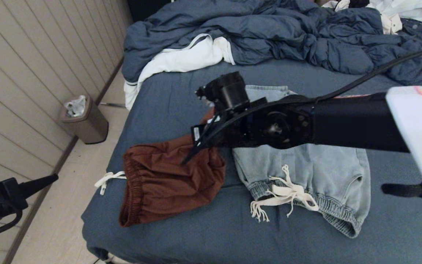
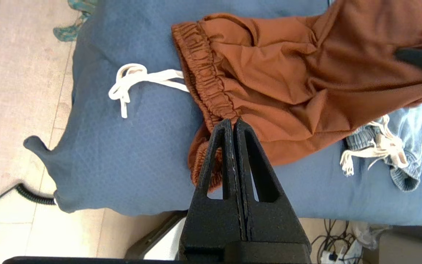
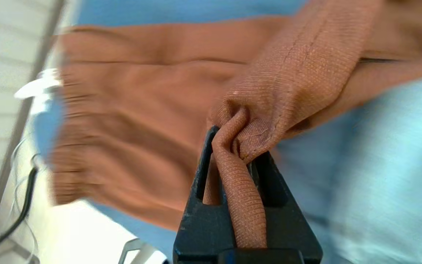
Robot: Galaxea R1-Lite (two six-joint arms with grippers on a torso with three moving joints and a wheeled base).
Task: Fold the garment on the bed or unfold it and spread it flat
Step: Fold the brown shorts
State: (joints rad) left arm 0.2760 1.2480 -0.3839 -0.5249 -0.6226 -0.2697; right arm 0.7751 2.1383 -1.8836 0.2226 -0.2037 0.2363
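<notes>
Rust-brown shorts with an elastic waistband and a white drawstring lie bunched on the near left part of the bed's slate-blue sheet. My right gripper reaches across from the right and is shut on a fold of the shorts' fabric, lifting that part off the sheet. In the left wrist view the shorts hang from the right gripper's finger. My left gripper hovers beside the bed over the floor, shut with nothing between its fingers.
Light-blue denim shorts with a cream drawstring lie right of the brown ones. The rumpled dark blue duvet and a white garment fill the bed's far end. A bin stands by the panelled wall on the left.
</notes>
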